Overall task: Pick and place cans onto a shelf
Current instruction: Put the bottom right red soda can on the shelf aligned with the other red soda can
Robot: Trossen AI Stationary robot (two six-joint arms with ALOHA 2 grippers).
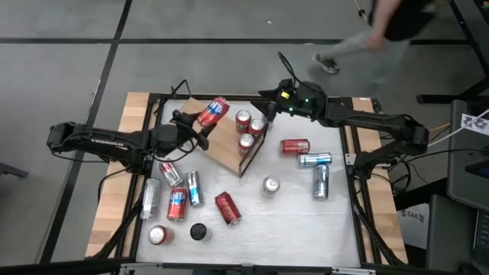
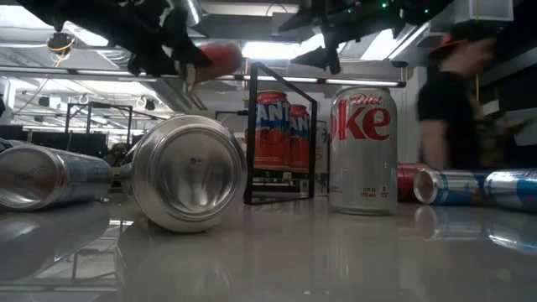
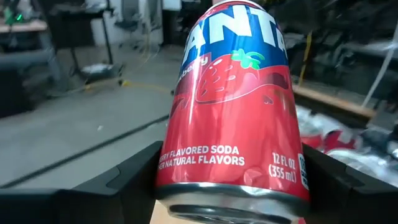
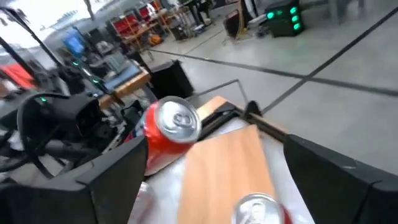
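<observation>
down at the near edge of the white tabletop a small black disc is sitting among loose cans, most of them lying on their sides, so their smooth round walls are free to roll on the glossy surface. a red one is lying aslant near the middle, and a silver diet coke can is standing upright just past it, its shiny top catching the light. to the right, a red can and two slim silver-and-blue ones are lying loose.

further in, the shelf is resting at an angle, a flat light-brown wooden board with a thin black metal frame at its right end. three red cans are already standing upright on it in a tight cluster by that frame, which, i would guess, is leaving the rest of the board free.

the left gripper is holding a red strawberry fanta can tilted above the left part of the board, its dark fingers pressing the can's sides near the base; the can is not yet touching the wood. it looks like the placing step, and the can will want righting before it goes down.

the right gripper is hovering over the far right corner of the shelf, fingers spread wide with nothing between them, seemingly waiting.

beyond the table a person is walking past.
</observation>
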